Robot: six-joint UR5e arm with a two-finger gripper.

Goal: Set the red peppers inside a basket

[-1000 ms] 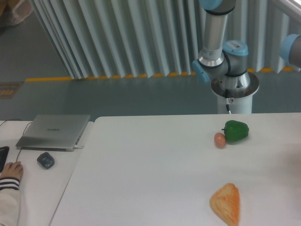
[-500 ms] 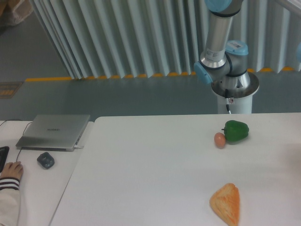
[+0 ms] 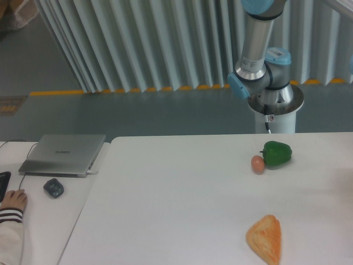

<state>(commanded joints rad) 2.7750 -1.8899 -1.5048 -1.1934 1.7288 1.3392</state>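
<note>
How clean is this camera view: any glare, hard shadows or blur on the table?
Fixed camera: even, soft light; white table slightly washed out, no hard glare; green pepper and bread cast faint shadows; overall mildly soft focus.

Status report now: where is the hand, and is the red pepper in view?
Hand not in view, only the arm behind the table. No red pepper and no basket seen. On the table: green pepper, egg, bread.

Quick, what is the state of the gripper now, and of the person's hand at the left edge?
Gripper: outside the picture, so its state cannot be told.
Person's hand: resting on the desk, holding nothing visible.
</note>
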